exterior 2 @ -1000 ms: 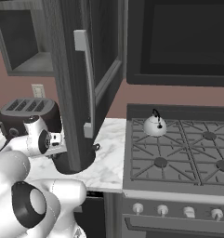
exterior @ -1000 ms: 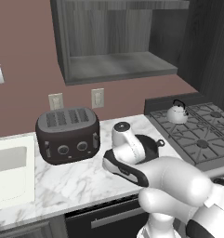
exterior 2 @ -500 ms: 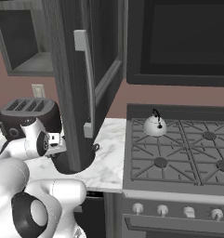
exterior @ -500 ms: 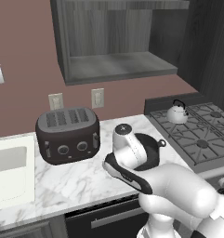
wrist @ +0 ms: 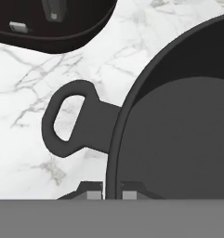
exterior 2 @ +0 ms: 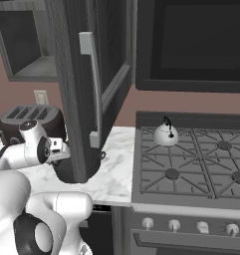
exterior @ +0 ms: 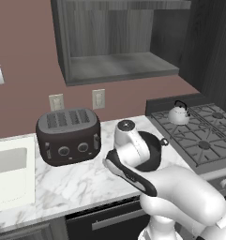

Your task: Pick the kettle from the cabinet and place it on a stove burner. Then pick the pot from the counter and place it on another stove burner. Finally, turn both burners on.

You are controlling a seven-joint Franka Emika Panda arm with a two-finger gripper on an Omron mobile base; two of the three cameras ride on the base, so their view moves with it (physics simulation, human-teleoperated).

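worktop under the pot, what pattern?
White marble with grey veining on the counter beside the pot; clearest in the hand view.

left base view: sitting behind the arm on its left, looking forward and down over the white marble counter [exterior: 72, 180], the dark four-slot toaster [exterior: 68, 136] and the grey gas cooktop [exterior: 199, 136].
right base view: sitting behind the arm on its right, facing the cooktop [exterior 2: 191, 167] more squarely, with the toaster [exterior 2: 27, 119] far to its left.
hand view: hanging very close above the counter [wrist: 25, 139], looking down on the squat dark pot's [wrist: 178, 130] rim and loop handle.
shared: both base views are taking in the small silver kettle [exterior: 178, 114] [exterior 2: 166, 133], toaster, counter and cooktop.
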